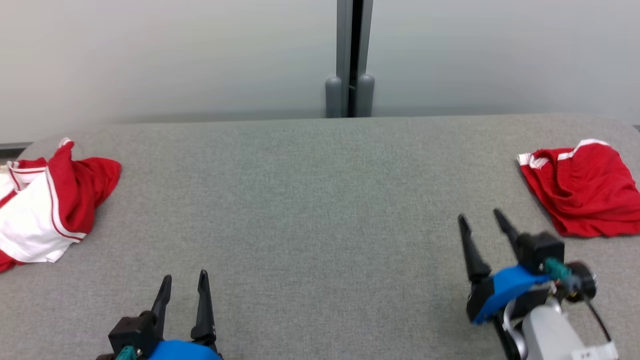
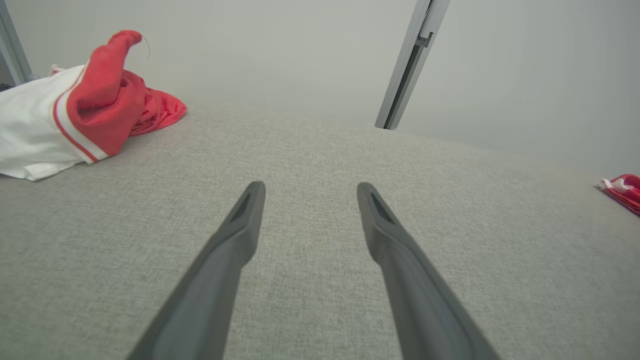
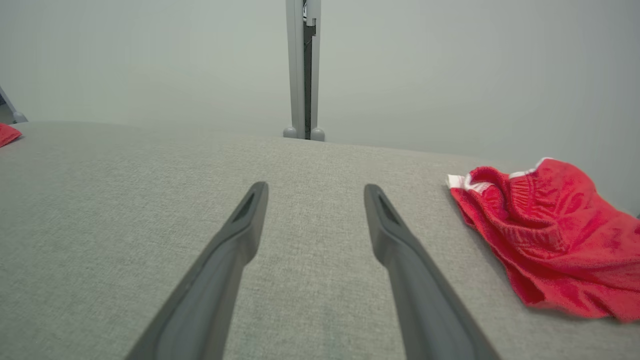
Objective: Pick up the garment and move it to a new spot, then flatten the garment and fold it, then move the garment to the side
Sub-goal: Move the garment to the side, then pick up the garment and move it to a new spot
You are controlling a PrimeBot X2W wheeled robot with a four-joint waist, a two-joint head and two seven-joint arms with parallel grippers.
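A crumpled red and white garment (image 1: pixel 50 200) lies at the table's far left edge; the left wrist view shows it (image 2: pixel 100 100) heaped up at its upper left. A second red garment with white trim (image 1: pixel 585 190) lies fairly flat at the far right, with its waistband (image 3: pixel 550 230) toward the wall. My left gripper (image 1: pixel 185 276) stands open over bare table near the front edge, well right of the crumpled garment, and holds nothing (image 2: pixel 310 186). My right gripper (image 1: pixel 479 215) hangs open just left of the red garment, apart from it and empty (image 3: pixel 315 186).
The grey fabric-covered table (image 1: pixel 320 210) stretches wide between the two garments. A pale partition wall with a grey vertical post (image 1: pixel 350 60) stands right behind the far edge. The red garment's corner (image 2: pixel 625 192) shows at the left wrist view's right edge.
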